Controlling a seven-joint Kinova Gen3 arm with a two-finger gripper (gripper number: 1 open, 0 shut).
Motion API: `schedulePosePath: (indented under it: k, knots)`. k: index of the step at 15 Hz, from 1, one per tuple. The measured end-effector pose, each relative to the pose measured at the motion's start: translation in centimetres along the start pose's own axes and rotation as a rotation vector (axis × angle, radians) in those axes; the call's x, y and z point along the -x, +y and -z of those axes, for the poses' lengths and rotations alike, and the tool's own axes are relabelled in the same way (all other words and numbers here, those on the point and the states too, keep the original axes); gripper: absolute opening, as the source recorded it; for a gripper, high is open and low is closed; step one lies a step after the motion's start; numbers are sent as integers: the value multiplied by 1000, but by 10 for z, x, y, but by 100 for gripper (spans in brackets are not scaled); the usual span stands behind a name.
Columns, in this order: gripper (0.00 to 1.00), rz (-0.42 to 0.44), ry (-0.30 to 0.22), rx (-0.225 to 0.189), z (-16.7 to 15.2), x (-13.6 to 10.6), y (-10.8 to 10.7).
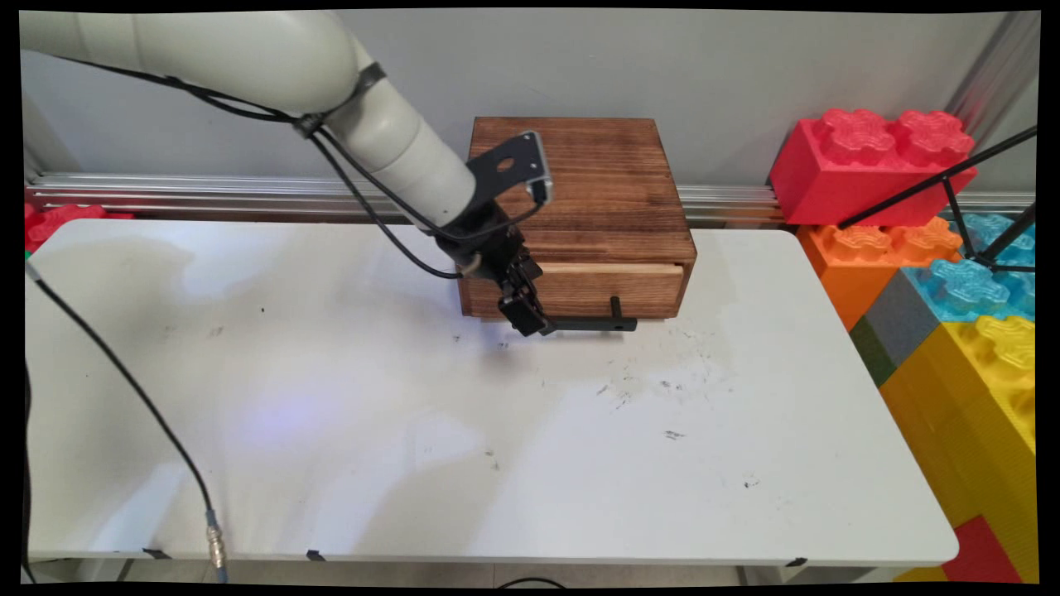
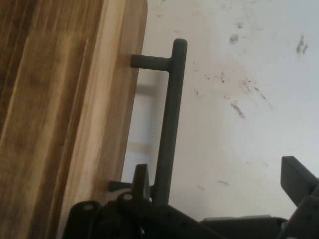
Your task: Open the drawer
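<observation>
A dark wooden box (image 1: pixel 580 178) stands at the table's back edge, with one drawer (image 1: pixel 609 290) in its front. A pale strip of wood shows along the drawer front's top edge. A black bar handle (image 1: pixel 592 324) (image 2: pixel 169 124) sticks out from the drawer front on two posts. My gripper (image 1: pixel 530 319) (image 2: pixel 219 172) is open at the handle's left end. One finger (image 2: pixel 141 177) sits in the gap between the drawer front and the bar, close against the bar. The other finger (image 2: pixel 296 174) stands well clear on the bar's outer side, above the table.
The white table (image 1: pixel 497 430) carries scuff marks in front of the box. Large red (image 1: pixel 869 161), orange, blue and yellow toy bricks (image 1: pixel 977 389) are stacked off the right edge, with a black tripod leg (image 1: pixel 936 182) across them. A cable (image 1: pixel 124 381) trails over the table's left side.
</observation>
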Motion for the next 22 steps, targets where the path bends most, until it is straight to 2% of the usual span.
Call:
schedulePosePath:
  k: [10, 22]
  knots:
    - [100, -69, -71, -4, -26, -24, 10]
    - [100, -195, -118, -17, -62, -30, 11]
